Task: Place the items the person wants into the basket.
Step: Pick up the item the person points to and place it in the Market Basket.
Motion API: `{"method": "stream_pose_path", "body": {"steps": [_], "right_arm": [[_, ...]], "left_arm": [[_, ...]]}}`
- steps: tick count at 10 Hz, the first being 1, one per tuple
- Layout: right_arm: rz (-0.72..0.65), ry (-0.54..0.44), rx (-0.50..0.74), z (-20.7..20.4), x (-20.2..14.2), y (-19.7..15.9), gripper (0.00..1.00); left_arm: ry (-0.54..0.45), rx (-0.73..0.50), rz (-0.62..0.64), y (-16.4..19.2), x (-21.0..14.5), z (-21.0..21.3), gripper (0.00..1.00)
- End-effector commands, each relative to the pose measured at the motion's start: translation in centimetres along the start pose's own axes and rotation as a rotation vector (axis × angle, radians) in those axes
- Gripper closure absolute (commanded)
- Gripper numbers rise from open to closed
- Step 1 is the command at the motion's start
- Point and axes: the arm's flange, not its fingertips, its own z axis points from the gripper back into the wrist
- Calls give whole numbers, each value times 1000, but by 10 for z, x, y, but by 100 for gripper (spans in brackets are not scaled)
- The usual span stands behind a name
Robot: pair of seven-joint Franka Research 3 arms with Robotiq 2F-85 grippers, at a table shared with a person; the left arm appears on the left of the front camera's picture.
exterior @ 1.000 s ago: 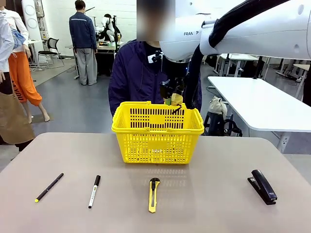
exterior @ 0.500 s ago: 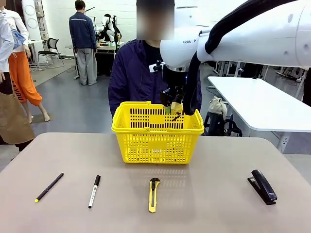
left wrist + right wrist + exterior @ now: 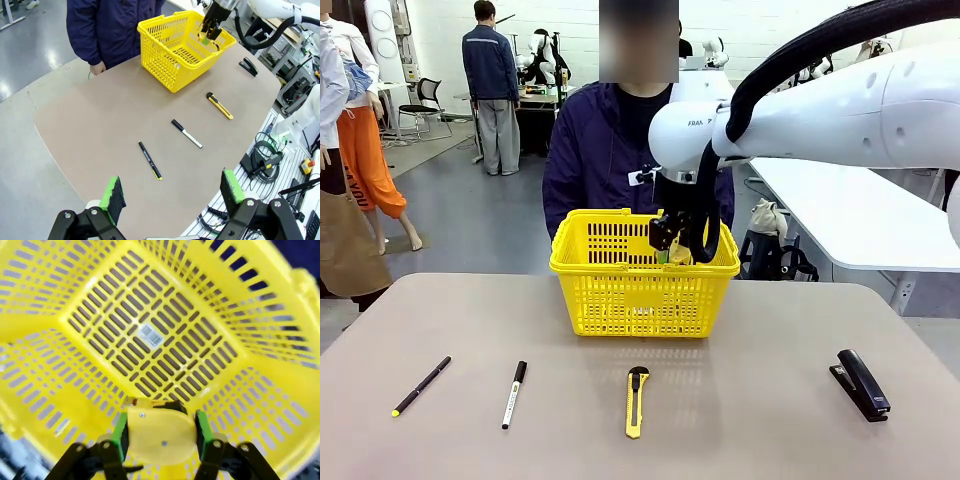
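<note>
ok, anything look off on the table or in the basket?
Nothing stands out. Basket sits upright; pen, marker, knife and stapler lie flat, apart. Right claw holds the tape measure over the basket floor.

Basket (image 3: pixel 620 300): bright yellow throughout, slotted mesh pattern on walls and floor; small white barcode label on the floor.
Tape measure (image 3: pixel 159 432): pale yellow casing.
Right claw (image 3: pixel 160 436): black, green pads (image 3: pixel 119 437); arm white with a black cable sleeve.
Left claw (image 3: pixel 173 189): black, green pads (image 3: pixel 114 192).
Pen (image 3: pixel 421 386): black, yellow tip.
Marker (image 3: pixel 514 394): white barrel with dark print, black cap.
Utility knife (image 3: pixel 636 401), in front of the basket: yellow, black head.
Stapler (image 3: pixel 861 384): black.
Desk (image 3: pixel 770 430): plain greyish beige.
Person (image 3: pixel 590 160), behind the basket: dark purple jacket, black shirt.
</note>
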Motion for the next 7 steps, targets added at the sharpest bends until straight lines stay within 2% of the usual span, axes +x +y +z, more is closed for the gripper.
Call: {"method": "stream_pose_path", "body": {"steps": [1,4,5,6,7], "right_arm": [[19,-4,39,-7,7,-6,36],[34,-15,36,-15,8,-7,36],[39,-24,36,-15,8,-8,24],[45,-27,34,-16,7,-8,0],[47,-28,34,-16,7,-8,0]], "left_arm": [[-11,-11,-17,0,-1,2,0],[-11,-11,-17,0,-1,2,0],[-11,-11,-17,0,-1,2,0],[-11,-11,-17,0,-1,2,0],[-11,-11,-17,0,-1,2,0]]}}
